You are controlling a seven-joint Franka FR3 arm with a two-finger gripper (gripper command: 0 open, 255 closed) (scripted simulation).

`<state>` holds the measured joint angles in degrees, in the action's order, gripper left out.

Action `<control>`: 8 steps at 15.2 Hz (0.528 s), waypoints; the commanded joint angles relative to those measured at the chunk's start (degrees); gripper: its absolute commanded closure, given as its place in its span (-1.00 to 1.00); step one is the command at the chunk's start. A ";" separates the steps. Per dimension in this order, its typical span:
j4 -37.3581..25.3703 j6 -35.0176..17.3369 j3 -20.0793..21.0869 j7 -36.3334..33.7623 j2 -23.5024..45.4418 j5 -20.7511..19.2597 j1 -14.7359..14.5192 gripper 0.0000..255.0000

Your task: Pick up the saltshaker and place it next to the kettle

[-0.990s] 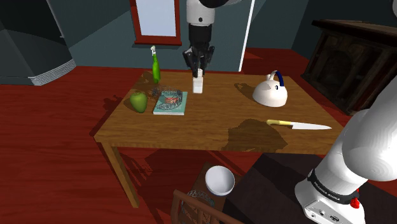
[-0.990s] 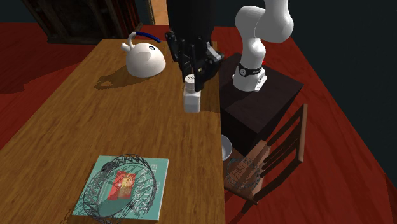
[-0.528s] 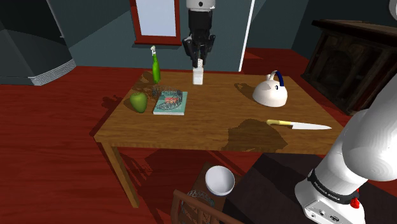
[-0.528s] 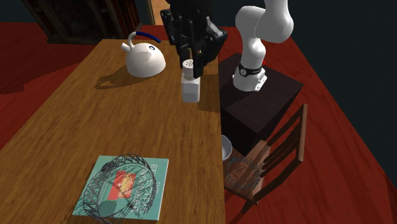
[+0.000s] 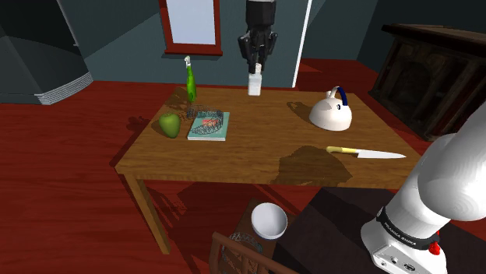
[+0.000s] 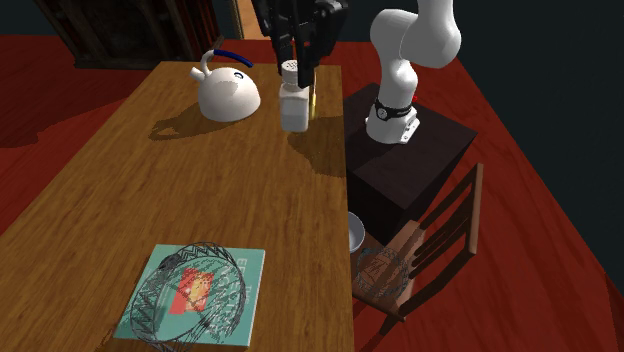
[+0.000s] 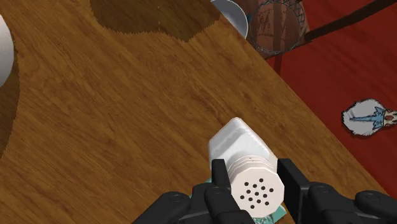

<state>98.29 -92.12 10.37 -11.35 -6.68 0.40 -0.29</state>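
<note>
Saltshaker [image 7: 238, 143]: white, square body, round perforated cap; pincer [image 7: 253, 177] clasps it.

No word or number can be read with certainty. The 1 piece of lettering stands on the black band [image 5: 405, 231] around the arm's lowest joint, just above the stand, well apart from the gripper [image 5: 255, 68] and far below it. It is a short white line of letters, too small to make out. The book [image 6: 250, 280], also well apart from the gripper, has a red and teal cover picture whose marks cannot be read. The saltshaker [image 7: 242, 149] clasped between the fingers is plain white.
</note>
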 commanded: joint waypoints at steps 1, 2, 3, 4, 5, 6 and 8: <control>3.42 -0.36 -1.43 2.57 -3.08 0.36 1.01 1.00; 5.03 -0.47 -2.19 3.82 -4.60 0.45 1.47 1.00; 6.56 -0.55 -2.96 5.07 -6.06 0.50 1.92 1.00; 8.02 -0.59 -3.75 6.32 -7.47 0.49 2.37 1.00; 9.39 -0.61 -4.56 7.57 -8.83 0.44 2.80 1.00; 10.70 -0.60 -5.38 8.82 -10.14 0.34 3.23 1.00; 13.09 -0.52 -7.06 11.32 -12.62 0.01 4.08 1.00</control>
<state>110.55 -92.61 4.22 -1.45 -18.50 0.62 3.31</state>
